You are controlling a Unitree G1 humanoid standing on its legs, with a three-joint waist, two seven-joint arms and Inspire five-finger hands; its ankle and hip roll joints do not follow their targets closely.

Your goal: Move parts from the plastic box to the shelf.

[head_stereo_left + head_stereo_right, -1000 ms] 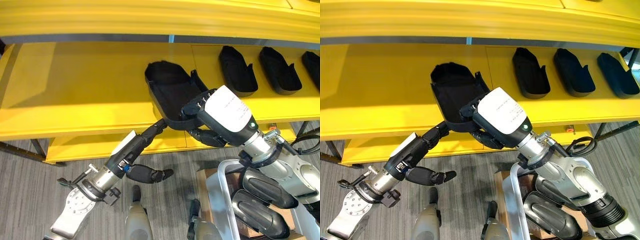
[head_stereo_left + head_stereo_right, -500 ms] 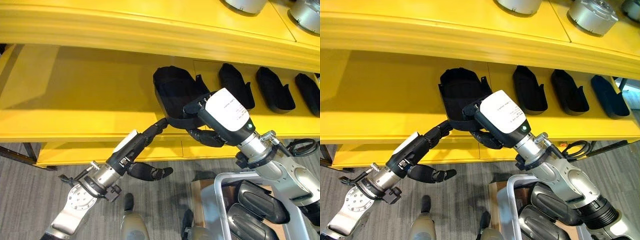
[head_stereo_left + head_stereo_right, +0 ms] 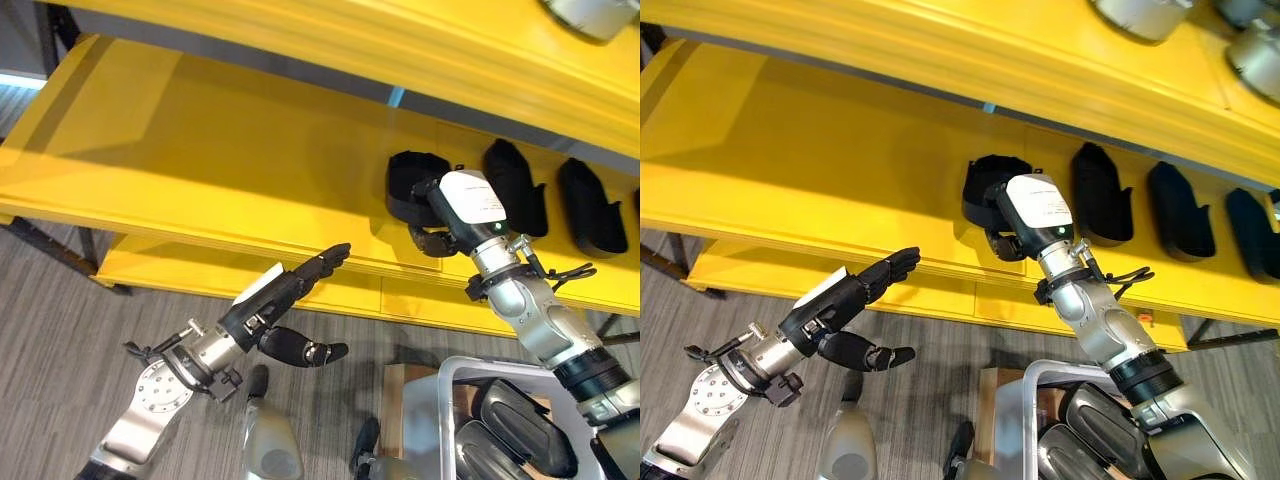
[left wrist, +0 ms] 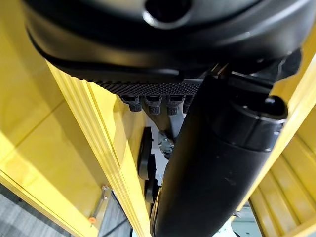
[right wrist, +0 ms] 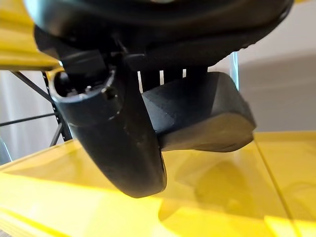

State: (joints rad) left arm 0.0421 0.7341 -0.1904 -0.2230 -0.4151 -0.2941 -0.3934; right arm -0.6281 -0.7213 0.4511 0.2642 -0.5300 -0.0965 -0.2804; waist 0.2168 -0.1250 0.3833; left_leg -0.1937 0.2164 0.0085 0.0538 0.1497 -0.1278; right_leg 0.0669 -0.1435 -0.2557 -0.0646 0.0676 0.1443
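In the left eye view the right hand (image 3: 452, 205) grips a black moulded plastic part (image 3: 412, 187) above the yellow metal shelf (image 3: 180, 160), its fingers largely hidden behind it; similar black parts (image 3: 588, 205) rest alongside. A white plastic box (image 3: 452, 420), cut off, holds more. In the right eye view the left hand (image 3: 855, 290) hovers outstretched, empty. The right wrist view shows fingers curled round the part.

Shelf (image 3: 180, 170) bare leftward; black parts (image 3: 515, 185) crowd its right
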